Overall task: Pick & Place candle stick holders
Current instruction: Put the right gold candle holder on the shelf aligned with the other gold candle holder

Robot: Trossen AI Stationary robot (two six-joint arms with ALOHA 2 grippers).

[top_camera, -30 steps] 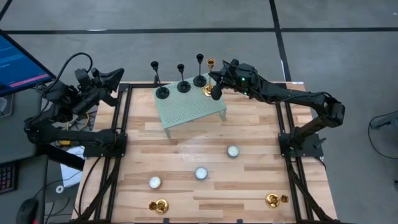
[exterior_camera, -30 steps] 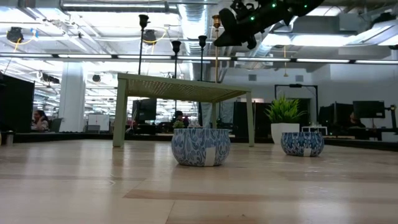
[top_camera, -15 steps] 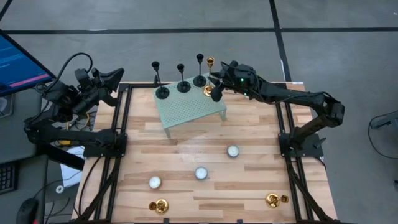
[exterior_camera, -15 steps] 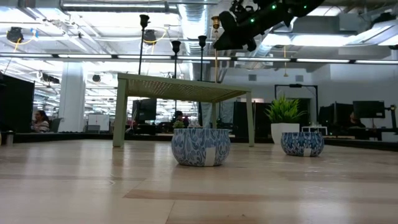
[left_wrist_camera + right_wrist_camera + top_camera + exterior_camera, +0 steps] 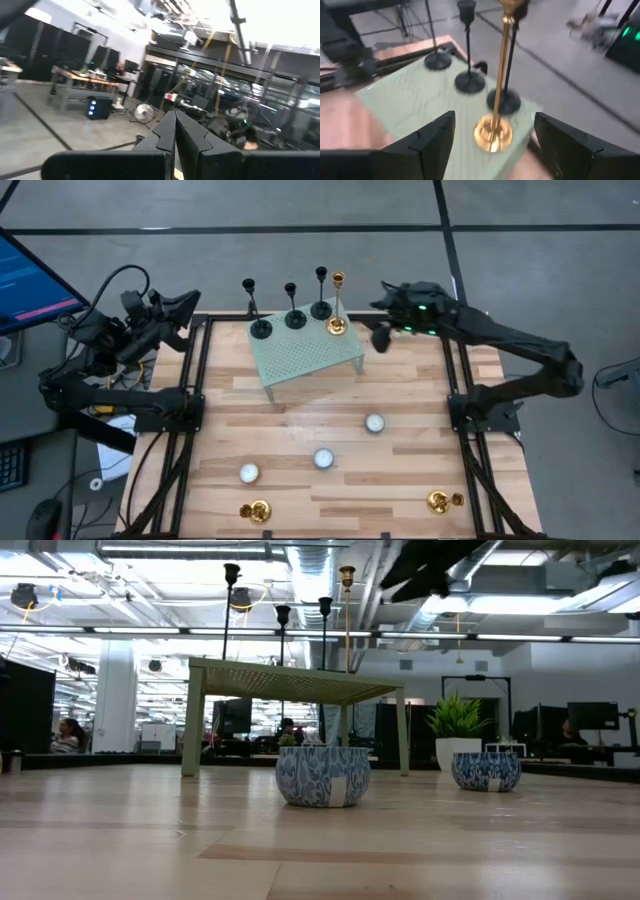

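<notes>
The tall gold candle stick holder (image 5: 337,323) stands upright on its round base (image 5: 493,134) at the right far corner of the green perforated stand (image 5: 305,355). Three black slim-stemmed holders (image 5: 295,318) stand in a row beside it on the stand's far edge. My right gripper (image 5: 378,322) hangs open just to the right of the gold holder, apart from it; its fingers (image 5: 427,145) frame the holder from a distance. Two short gold holders (image 5: 258,510) (image 5: 438,501) sit near the table's near edge. My left gripper (image 5: 185,305) waits shut beyond the table's far left corner.
Three white tealights (image 5: 374,422) (image 5: 323,458) (image 5: 249,473) in patterned cups (image 5: 322,775) lie on the wooden table in front of the stand. A monitor (image 5: 30,280) stands off the table at the left. A potted plant (image 5: 458,730) shows behind the table.
My right gripper has opened and let go of the tall gold holder, then drawn back toward the table's right edge. The gold holder stays upright on the green stand.
</notes>
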